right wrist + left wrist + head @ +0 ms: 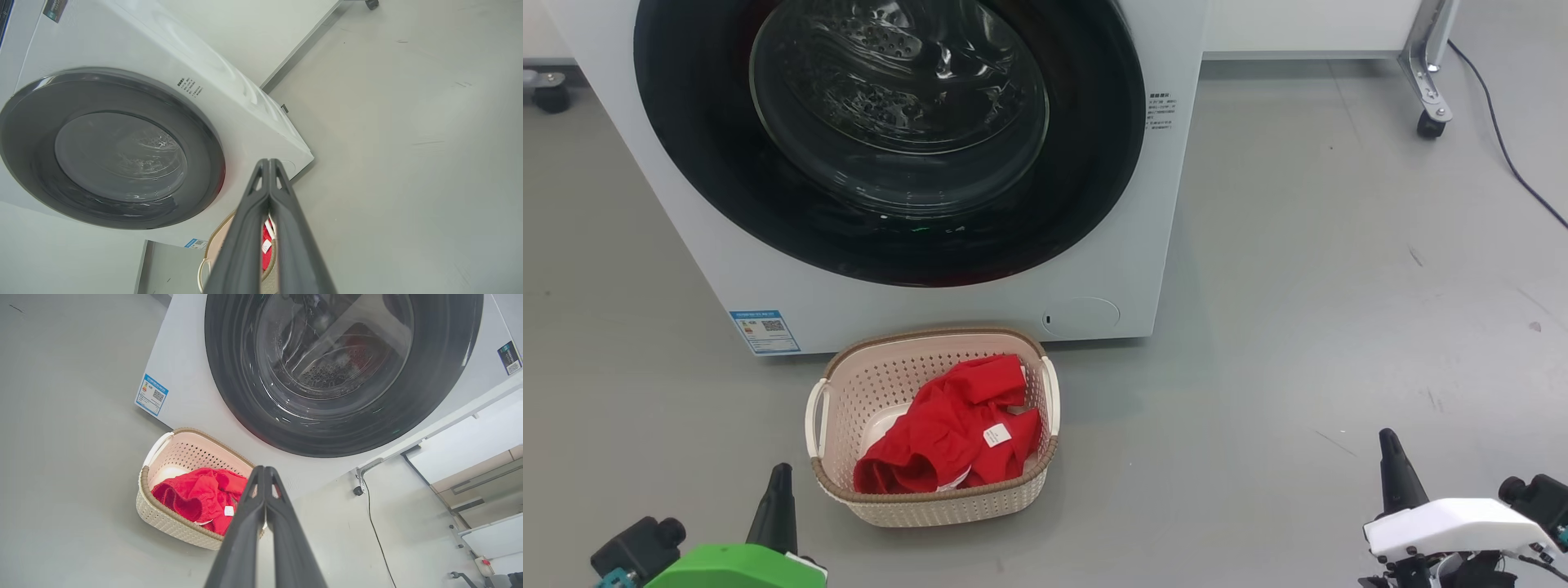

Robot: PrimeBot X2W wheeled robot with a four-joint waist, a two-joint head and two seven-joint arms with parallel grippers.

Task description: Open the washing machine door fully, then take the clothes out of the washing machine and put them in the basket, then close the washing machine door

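1. Grey floor [1298, 343], smooth and faintly scuffed, runs under everything. Nearest on it, the left gripper [781, 474] and the right gripper [1388, 441] sit low, each with its jaws pressed together and nothing between them.
2. Just ahead of the left jaws and a little to their right stands the basket [931, 333]. It is cream perforated plastic, rounded-rectangular, with a brown woven-look rim and two pale side handles. It looks light and fairly stiff, so the rim or a handle would be the place to hold it.
3. Inside it lie the clothes [956, 429], crumpled bright red fabric with a small white tag [996, 435] facing up. They are probably soft, limp and light and would sag when lifted, so a pinch on a raised fold should hold best.
4. Beyond the basket, farther ahead of both jaws, is the washing machine door [1094, 163], with a glossy black rim around a bulging clear window. It appears to sit flush and closed. The surface is hard and likely slippery, and I cannot make out a handle.
5. Farthest is the washing machine [1160, 245], a rigid white box with a blue sticker [765, 331] low on its front. The perforated steel drum shows through the glass.
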